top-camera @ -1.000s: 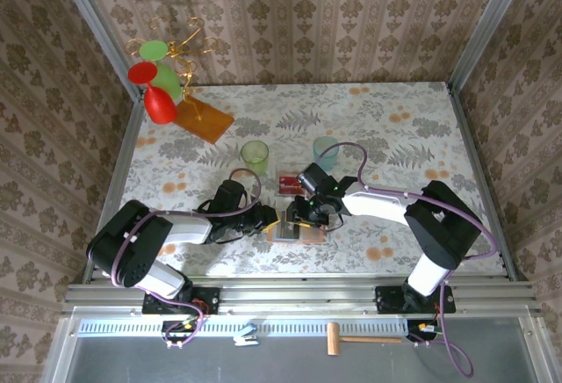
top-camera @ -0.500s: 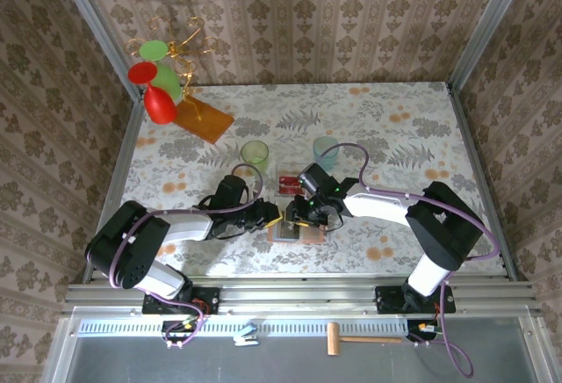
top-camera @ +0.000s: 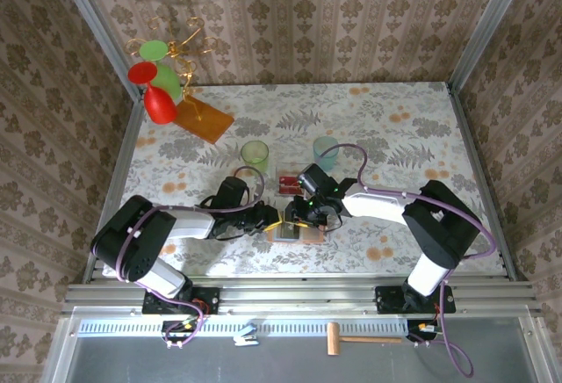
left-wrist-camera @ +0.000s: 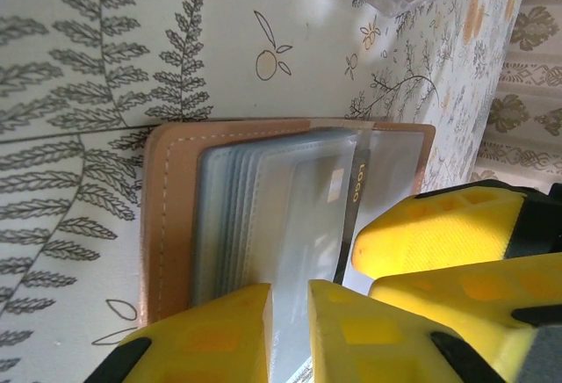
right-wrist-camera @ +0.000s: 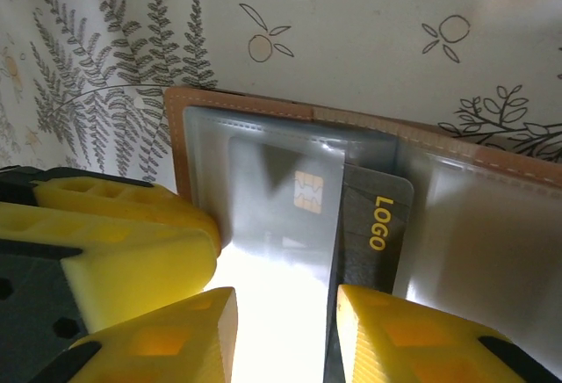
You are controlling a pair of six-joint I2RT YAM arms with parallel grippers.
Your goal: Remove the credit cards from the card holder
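The card holder (top-camera: 299, 233) lies open on the table near the front edge, with a tan border (left-wrist-camera: 171, 216) and clear sleeves. My left gripper (top-camera: 274, 219) comes in from the left, its fingers (left-wrist-camera: 288, 299) slightly apart at one clear sleeve. My right gripper (top-camera: 299, 217) hangs over the holder (right-wrist-camera: 189, 111) from the right, jaws (right-wrist-camera: 285, 317) apart above a sleeve. A dark credit card marked LOGO (right-wrist-camera: 378, 225) sticks partway out of that sleeve, beside my right finger. Its edge (left-wrist-camera: 358, 185) also shows in the left wrist view. A clear plastic box with something red in it stands on the table just behind the holder.
A green cup (top-camera: 255, 153) and a pale blue cup (top-camera: 326, 148) stand behind the grippers. An orange-brown board (top-camera: 204, 118) and a wire rack with red and green pieces (top-camera: 156, 80) sit at the back left. The table's front edge is close.
My left arm has edged slightly right toward the holder and its fingers have closed a little at the sleeve. The right gripper has barely moved.
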